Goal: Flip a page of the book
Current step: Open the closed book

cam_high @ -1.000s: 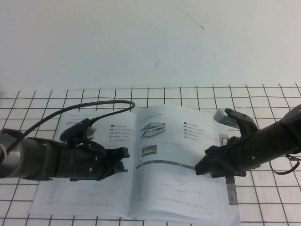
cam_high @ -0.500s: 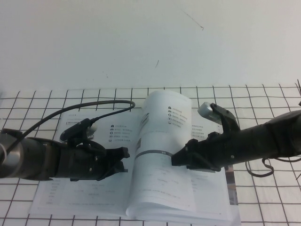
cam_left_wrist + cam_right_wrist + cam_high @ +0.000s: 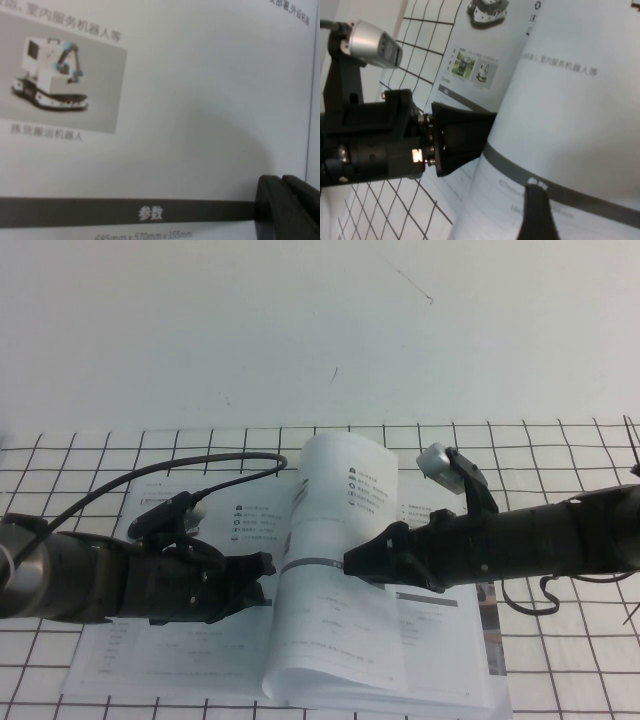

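The book point(image 3: 170, 660) lies open on the gridded table. My right gripper point(image 3: 360, 562) is shut on the page point(image 3: 340, 490), which stands curled over the spine with its dark grey bar showing. In the right wrist view one black finger point(image 3: 536, 212) lies on the page point(image 3: 580, 110); the other finger is hidden behind the sheet. My left gripper point(image 3: 258, 580) is shut and rests on the book's left page, just left of the lifted sheet. In the left wrist view its fingers point(image 3: 287, 205) lie against the left page point(image 3: 175, 100) beside a grey bar. The left gripper also shows in the right wrist view point(image 3: 460, 142).
A black cable point(image 3: 200, 468) arcs from the left arm over the book's far left corner. The gridded table surface point(image 3: 560, 450) runs on to the right and behind the book, up to a plain white area point(image 3: 300, 330).
My right gripper has moved left with the page, raising it from flat on the right side to a curl standing over the spine. The left arm has not moved.
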`<state>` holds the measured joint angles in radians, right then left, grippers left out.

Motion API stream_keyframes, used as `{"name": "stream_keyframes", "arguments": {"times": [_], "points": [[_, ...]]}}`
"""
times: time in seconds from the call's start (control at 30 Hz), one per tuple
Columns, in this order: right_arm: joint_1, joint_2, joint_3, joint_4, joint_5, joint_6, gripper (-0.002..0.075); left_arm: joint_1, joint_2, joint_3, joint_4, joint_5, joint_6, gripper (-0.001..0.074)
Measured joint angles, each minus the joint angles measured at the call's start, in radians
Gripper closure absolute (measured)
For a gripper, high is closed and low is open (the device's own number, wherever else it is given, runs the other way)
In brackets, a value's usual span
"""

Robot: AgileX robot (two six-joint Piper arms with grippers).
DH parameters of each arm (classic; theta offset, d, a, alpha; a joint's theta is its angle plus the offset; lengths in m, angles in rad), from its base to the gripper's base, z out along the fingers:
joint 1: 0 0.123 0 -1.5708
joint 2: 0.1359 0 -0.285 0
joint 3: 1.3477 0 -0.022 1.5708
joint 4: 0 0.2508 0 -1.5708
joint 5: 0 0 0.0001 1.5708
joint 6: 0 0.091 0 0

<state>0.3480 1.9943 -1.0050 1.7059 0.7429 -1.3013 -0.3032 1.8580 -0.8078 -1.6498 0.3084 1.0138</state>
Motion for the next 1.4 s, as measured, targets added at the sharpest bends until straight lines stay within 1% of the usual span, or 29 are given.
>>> {"name": "stream_keyframes", "arguments": {"times": [0.4,0.63,0.93,1.03,1.17,1.4], "points": [[0.000,0.104,-0.037,0.002,0.174,-0.018,0.0288,0.000,0.000,0.000,-0.001,0.000,0.003,0.0738],[0.002,0.104,-0.122,0.002,0.288,-0.018,0.0288,0.000,0.000,0.000,-0.001,0.000,0.003,0.0738],[0.002,0.104,-0.188,0.002,0.321,-0.013,0.0288,0.000,0.000,0.000,-0.002,0.000,0.011,0.0738],[0.000,0.104,-0.204,0.000,0.356,0.014,0.0288,0.000,0.000,0.000,-0.003,-0.004,0.011,0.0738],[-0.019,0.076,-0.225,-0.012,0.375,0.092,0.0288,0.000,0.000,0.000,-0.005,-0.008,0.011,0.0738],[-0.086,-0.026,-0.252,-0.190,0.354,0.227,0.0288,0.000,0.000,0.000,-0.005,-0.019,0.011,0.0738]]}}
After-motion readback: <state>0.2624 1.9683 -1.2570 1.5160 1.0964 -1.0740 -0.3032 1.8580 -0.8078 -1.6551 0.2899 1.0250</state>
